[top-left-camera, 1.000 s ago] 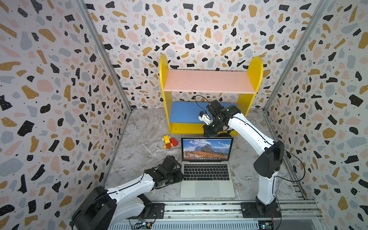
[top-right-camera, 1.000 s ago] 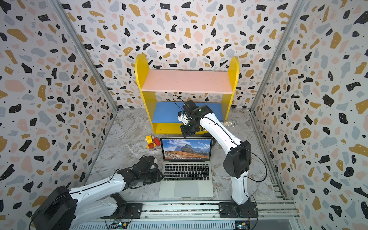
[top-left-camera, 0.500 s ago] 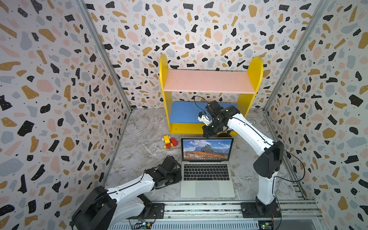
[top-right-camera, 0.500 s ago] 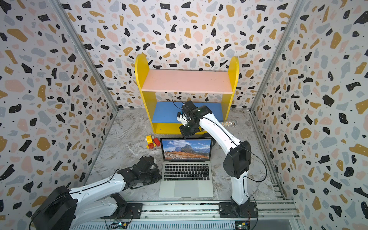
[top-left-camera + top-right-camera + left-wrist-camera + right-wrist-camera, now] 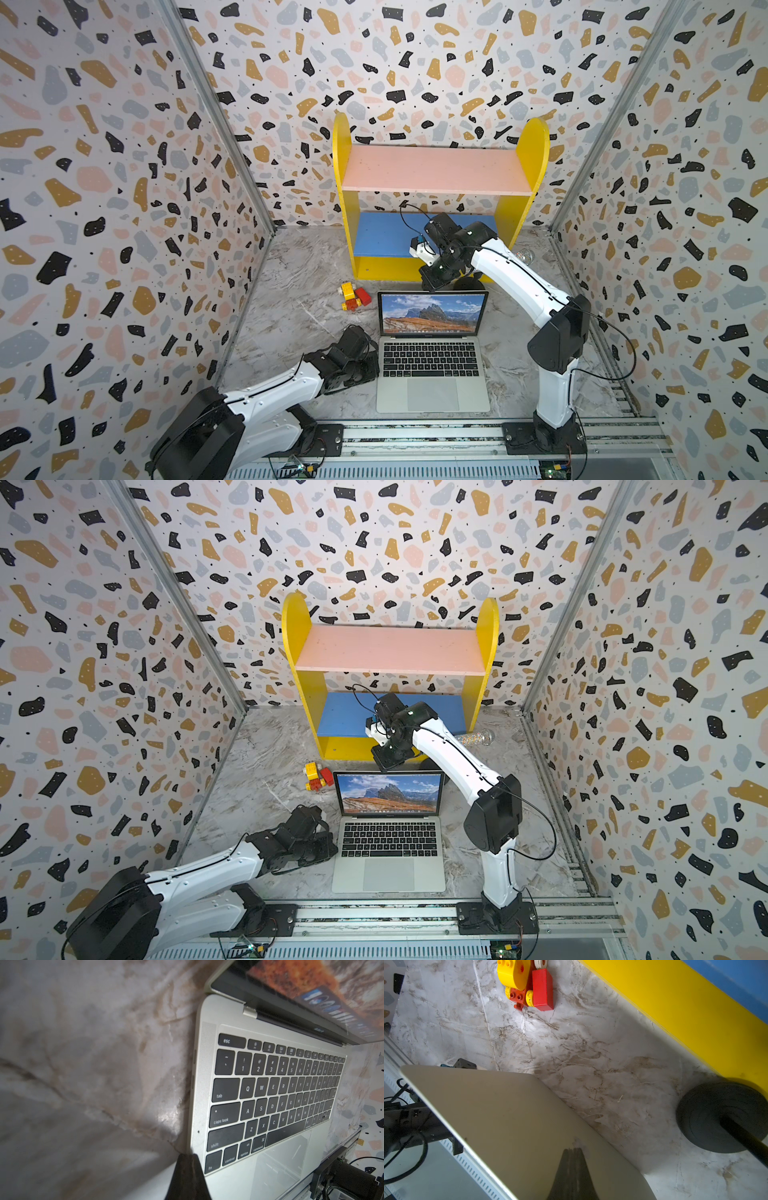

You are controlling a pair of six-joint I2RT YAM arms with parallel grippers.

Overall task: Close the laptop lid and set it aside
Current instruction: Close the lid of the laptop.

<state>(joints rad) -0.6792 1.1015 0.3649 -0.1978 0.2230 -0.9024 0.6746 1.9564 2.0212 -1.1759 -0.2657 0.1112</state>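
Silver-grey laptop (image 5: 432,386) centred on the desk (image 5: 299,291); laptop lid (image 5: 432,313) upright, not yet closed or set aside. Pressed together, the right hand (image 5: 574,1152) meets the lid's back. The left hand (image 5: 188,1157), likewise pressed together, flanks the base.

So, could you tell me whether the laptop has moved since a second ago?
No. The laptop sits where it was, measured against the yellow shelf.

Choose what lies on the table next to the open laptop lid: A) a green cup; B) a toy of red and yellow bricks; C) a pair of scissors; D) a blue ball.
B: the toy of red and yellow bricks sits on the marble table just beside the upright laptop lid.
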